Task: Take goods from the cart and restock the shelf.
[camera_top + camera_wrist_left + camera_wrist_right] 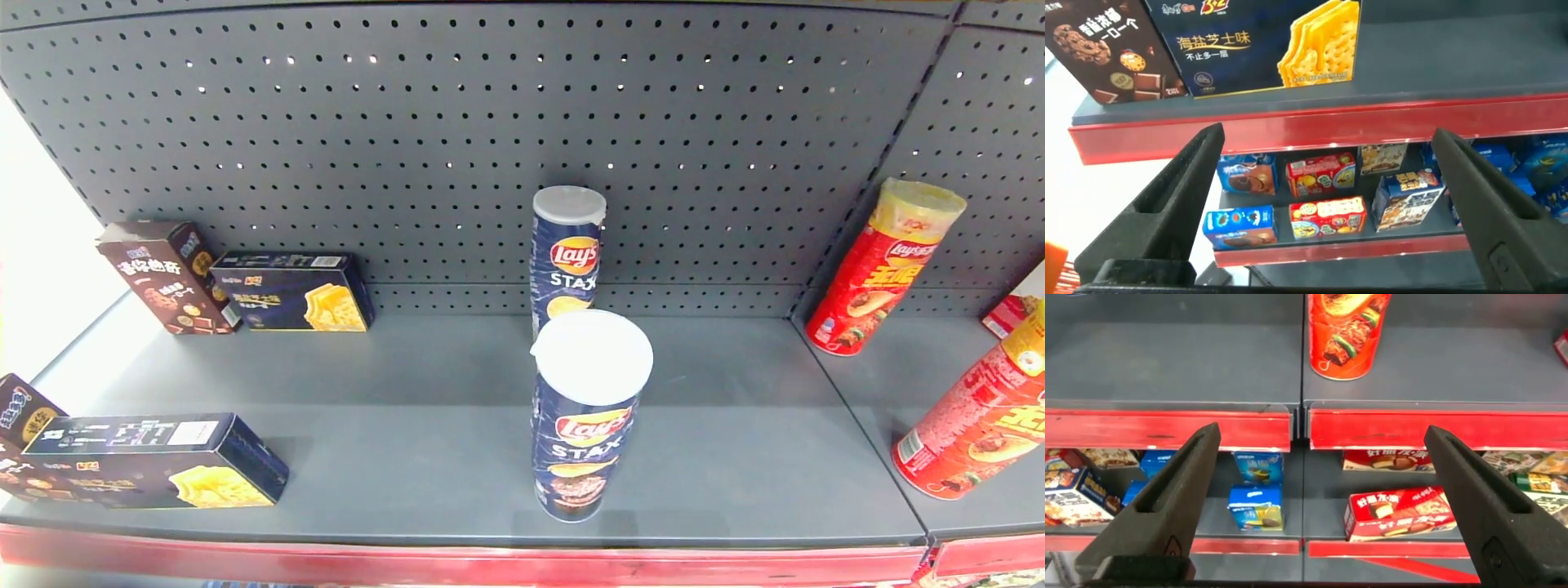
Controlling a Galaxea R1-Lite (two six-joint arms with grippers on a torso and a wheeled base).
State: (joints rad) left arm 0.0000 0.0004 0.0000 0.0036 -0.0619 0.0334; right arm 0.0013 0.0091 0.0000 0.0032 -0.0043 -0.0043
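Note:
Two dark blue chip cans stand upright mid-shelf: one near the front edge, another behind it by the pegboard. Dark cracker boxes with yellow crackers lie at the left: one at the front, one at the back. A brown cookie box leans beside the back one. My left gripper hangs open and empty below the shelf's red front edge, under a cracker box. My right gripper is open and empty in front of the red edge, below a red chip can.
Red chip cans stand on the neighbouring shelf section to the right. Free shelf floor lies between the boxes and the blue cans. Lower shelves hold blue biscuit boxes and red snack boxes.

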